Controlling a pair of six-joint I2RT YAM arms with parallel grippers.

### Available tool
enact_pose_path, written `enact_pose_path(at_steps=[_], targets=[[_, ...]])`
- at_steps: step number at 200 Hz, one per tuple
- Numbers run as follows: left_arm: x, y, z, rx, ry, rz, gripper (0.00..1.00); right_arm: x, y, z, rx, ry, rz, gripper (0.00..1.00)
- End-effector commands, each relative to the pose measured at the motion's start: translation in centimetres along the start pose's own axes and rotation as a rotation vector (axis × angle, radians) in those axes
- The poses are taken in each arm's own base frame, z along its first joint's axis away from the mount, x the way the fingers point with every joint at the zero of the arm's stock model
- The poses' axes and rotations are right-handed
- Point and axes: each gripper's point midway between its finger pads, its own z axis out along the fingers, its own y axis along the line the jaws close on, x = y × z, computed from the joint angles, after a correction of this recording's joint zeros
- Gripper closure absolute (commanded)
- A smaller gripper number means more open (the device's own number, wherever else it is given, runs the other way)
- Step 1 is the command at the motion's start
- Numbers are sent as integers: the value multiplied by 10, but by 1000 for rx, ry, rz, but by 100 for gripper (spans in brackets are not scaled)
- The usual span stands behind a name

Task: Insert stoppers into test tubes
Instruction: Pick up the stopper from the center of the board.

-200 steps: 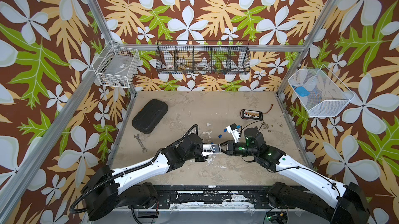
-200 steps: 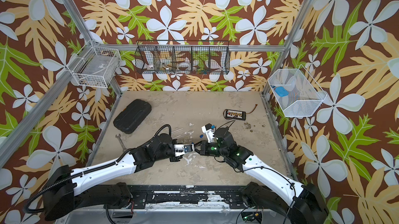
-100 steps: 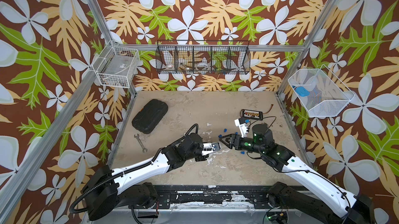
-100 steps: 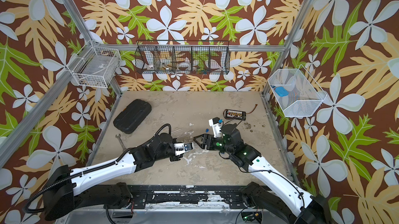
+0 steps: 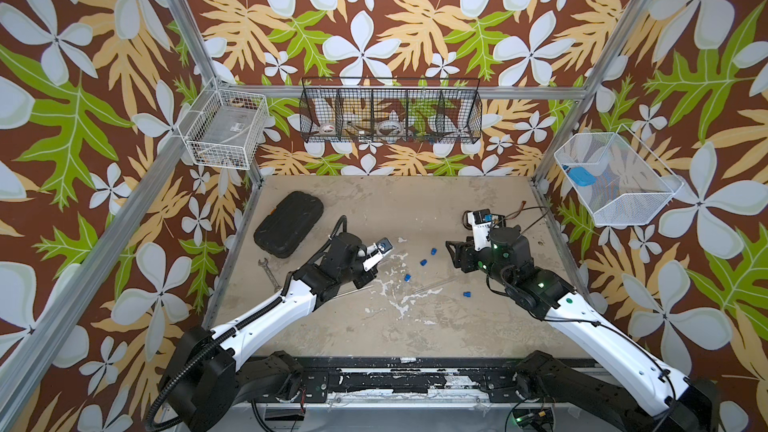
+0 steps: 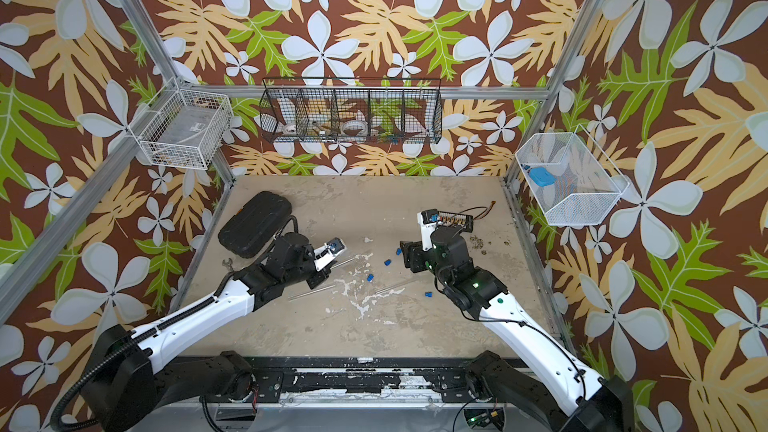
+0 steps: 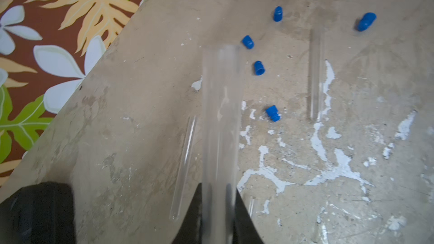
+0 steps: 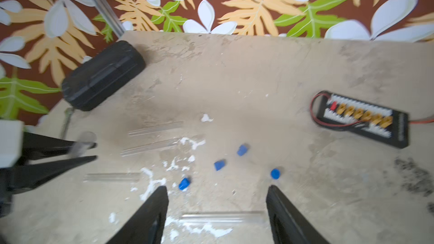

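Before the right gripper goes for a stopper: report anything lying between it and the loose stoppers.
Nothing visible does. The right gripper is open, and four stoppers lie loose on the table just ahead of it. One tube lies flat close by the gripper, apart from them.

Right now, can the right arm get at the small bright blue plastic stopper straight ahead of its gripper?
Probably yes: the right gripper is open and empty, and the stopper lies loose on the table just ahead, apart from the other stoppers, nothing over it.

Held test tube [image 7: 220, 118] blurred, base cut off by edge, black wire basket [image 5: 457, 111] contents indistinct.
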Motion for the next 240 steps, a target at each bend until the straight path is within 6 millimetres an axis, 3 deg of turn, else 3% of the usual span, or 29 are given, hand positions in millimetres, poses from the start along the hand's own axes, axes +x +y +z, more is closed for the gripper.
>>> enact_pose_path(at_steps=[1,30,53,70,105,144,209,240], targets=[[-2,10,-2,5,-10,-31,100,-18,1,15,-1,-50,-262,32],[-2,27,-5,-15,-14,-41,100,0,26,35,-160,1,-630,34],[-2,36,-7,-24,-58,-72,100,40,53,37,-398,32,-993,36],[4,41,-8,-31,-82,-96,100,62,58,44,-497,66,-1162,36],[11,60,-13,-75,-102,-145,100,81,50,76,-561,251,-1257,40],[14,82,-22,-154,-114,-172,100,111,58,100,-642,300,-1364,46],[14,86,-28,-191,-119,-159,100,139,82,122,-762,346,-1419,53],[13,86,-30,-193,-127,-151,100,148,84,128,-791,371,-1457,55]])
